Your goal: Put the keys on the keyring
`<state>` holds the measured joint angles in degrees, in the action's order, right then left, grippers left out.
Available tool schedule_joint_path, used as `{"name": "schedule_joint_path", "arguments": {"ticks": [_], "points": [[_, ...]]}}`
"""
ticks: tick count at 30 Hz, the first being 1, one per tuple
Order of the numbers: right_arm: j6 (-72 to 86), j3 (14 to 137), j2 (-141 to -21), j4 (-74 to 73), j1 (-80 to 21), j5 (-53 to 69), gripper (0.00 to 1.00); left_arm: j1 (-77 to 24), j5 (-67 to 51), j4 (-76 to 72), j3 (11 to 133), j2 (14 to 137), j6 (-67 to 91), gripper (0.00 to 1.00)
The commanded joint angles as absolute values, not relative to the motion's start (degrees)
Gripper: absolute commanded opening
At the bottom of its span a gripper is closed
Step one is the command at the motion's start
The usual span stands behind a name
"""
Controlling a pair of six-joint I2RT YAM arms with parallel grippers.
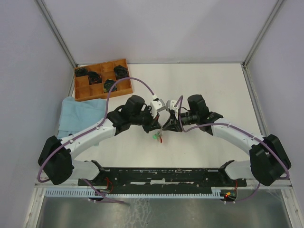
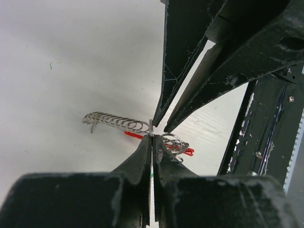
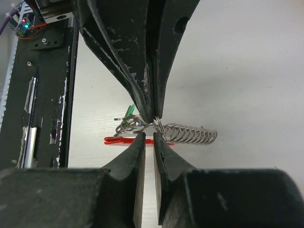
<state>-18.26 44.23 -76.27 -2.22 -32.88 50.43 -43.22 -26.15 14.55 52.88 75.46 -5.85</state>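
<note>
Bright diffuse light, soft shadows, blurred foreground.

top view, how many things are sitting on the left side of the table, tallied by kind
wooden tray: 1
dark coils: 4
blue cloth: 1
total: 6

Held above the table by both grippers with the keyring's (image 3: 158, 126) small metal ring at the middle, silver-grey chain (image 3: 190, 134) stretching out sideways, red strap (image 3: 124, 140) lying alongside, green-headed key (image 3: 129, 110) poking out nearby.
</note>
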Motion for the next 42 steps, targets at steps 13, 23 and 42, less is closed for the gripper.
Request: {"name": "schedule_joint_path", "arguments": {"ticks": [13, 23, 42], "points": [[-14.50, 43.16, -74.86, 7.25, -30.90, 51.58, 0.23, -43.61, -28.85, 11.77, 54.54, 75.46, -8.56, 0.03], [-15.01, 44.69, -76.58, 6.50, -30.85, 55.03, 0.23, -43.60, -29.82, 11.43, 54.24, 75.58, -9.34, 0.03], [-15.29, 43.52, -75.54, 7.34, -30.37, 52.80, 0.26, -43.55, -29.83, 10.72, 53.69, 75.02, -9.28, 0.03]]}}
